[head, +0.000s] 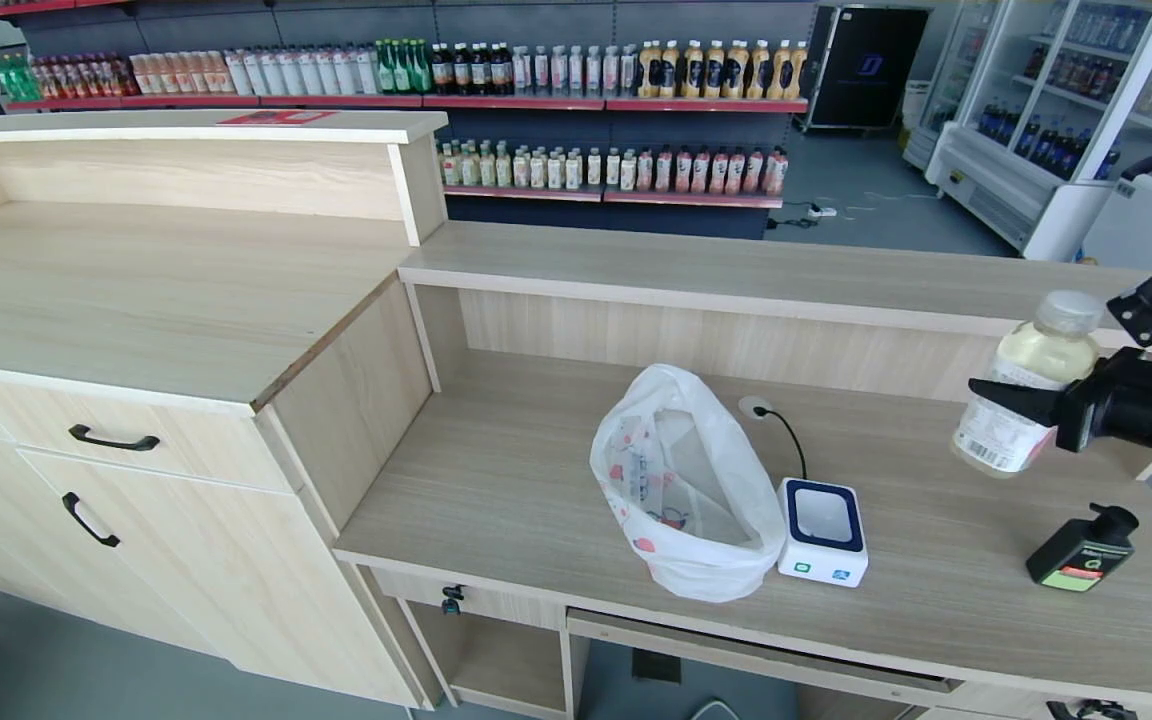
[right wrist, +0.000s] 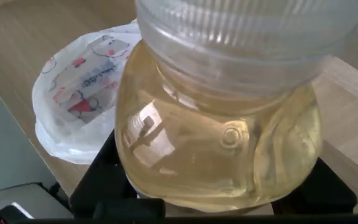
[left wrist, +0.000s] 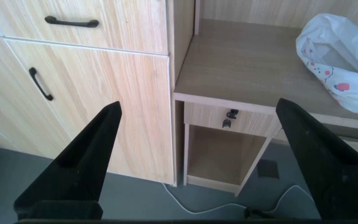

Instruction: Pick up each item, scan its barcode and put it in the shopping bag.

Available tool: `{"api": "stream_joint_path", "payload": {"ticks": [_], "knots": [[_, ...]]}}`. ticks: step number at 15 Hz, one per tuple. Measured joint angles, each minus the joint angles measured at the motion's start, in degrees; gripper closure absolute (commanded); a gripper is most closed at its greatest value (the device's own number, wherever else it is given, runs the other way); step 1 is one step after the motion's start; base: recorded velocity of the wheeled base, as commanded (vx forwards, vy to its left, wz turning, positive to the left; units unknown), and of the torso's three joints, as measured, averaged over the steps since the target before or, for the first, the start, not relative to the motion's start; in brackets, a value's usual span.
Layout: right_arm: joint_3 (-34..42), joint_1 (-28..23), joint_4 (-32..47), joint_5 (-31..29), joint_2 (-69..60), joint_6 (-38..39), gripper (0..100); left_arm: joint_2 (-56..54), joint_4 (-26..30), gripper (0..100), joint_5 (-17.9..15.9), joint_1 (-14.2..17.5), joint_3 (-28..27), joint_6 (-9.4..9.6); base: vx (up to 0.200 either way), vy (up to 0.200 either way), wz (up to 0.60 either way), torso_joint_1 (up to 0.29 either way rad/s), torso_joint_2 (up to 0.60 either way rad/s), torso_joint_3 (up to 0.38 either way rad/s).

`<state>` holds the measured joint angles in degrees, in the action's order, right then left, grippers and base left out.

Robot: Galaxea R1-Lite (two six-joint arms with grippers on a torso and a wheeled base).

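Right tool (head: 1021, 400) is closed on a bottle (head: 1041, 355) of pale yellow drink, gripping it across the middle. The bottle is held up off the table (head: 536, 480), over the right end, roughly upright with a slight lean and the cap on top. A barcode shows on the lower part of its label. In the right wrist view the bottle (right wrist: 216, 149) sits right against the camera, with the shopping bag (right wrist: 79, 93) lower down behind it.

Shopping bag (head: 686, 485) is white plastic with a printed pattern. It stands mouth open near the middle of the table's front edge. The scanner (head: 823, 530), a white box with a dark-framed window, is just beside the bag on the side towards the table's right edge. Its black cable (head: 791, 435) runs back to a hole in the tabletop. A small dark pump bottle (head: 1081, 550) with a green and red label sits near the front right corner, well apart from the scanner.

Left tool (left wrist: 199, 104) has its fingers spread wide and holds nothing. It hangs off the table, in front of and above the front left corner, facing the cabinet drawers (left wrist: 73, 25); the bag (left wrist: 340, 56) shows beyond it.
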<state>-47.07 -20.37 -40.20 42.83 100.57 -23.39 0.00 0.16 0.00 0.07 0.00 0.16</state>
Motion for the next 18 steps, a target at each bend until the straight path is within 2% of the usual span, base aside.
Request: {"api": "stream_joint_path", "payload": {"ticks": [2, 3, 4, 5, 8, 9, 13, 15, 18], "knots": [[0.82, 0.37, 2.63, -18.80, -3.69, 7.33, 100, 0.00, 0.00, 0, 0.00, 0.00, 0.00, 0.00, 0.000, 0.000, 0.00, 0.000, 0.00, 0.000], [1.65, 1.39, 2.08, -26.21, -4.88, 8.48, 100, 0.00, 0.00, 0, 0.00, 0.00, 0.00, 0.00, 0.000, 0.000, 0.00, 0.000, 0.00, 0.000], [3.33, 2.77, -1.06, -30.45, -5.90, 7.85, 100, 0.00, 0.00, 0, 0.00, 0.00, 0.00, 0.00, 0.000, 0.000, 0.00, 0.000, 0.00, 0.000], [5.23, 3.89, -4.73, -31.56, -6.67, 5.30, 100, 0.00, 0.00, 0, 0.00, 0.00, 0.00, 0.02, 0.000, 0.000, 0.00, 0.000, 0.00, 0.000], [8.01, 4.94, -8.27, -31.88, -7.77, -4.33, 100, 0.00, 0.00, 0, 0.00, 0.00, 0.00, 0.02, 0.000, 0.000, 0.00, 0.000, 0.00, 0.000], [8.27, 5.18, -8.66, -31.28, -7.91, -5.72, 100, 0.00, 0.00, 0, 0.00, 0.02, 0.00, 0.02, 0.000, 0.000, 0.60, 0.002, 0.01, 0.002], [7.17, 10.23, -17.85, -31.81, -6.28, -6.00, 100, 0.00, -0.02, 0, 0.00, 0.00, 0.00, 0.02, 0.000, 0.000, 0.60, -0.005, 0.00, 0.004], [4.43, 13.68, -18.26, -33.74, -3.52, -5.69, 100, 0.00, 0.02, 0, 0.00, 0.02, 0.00, 0.00, 0.000, 0.000, 0.30, 0.006, 0.00, -0.001], [-0.69, 17.63, -18.25, -34.76, 1.99, 2.62, 100, 0.00, 0.00, 0, 0.00, 0.02, 0.00, 0.02, 0.000, 0.000, 0.00, 0.000, 0.00, 0.000]]}}
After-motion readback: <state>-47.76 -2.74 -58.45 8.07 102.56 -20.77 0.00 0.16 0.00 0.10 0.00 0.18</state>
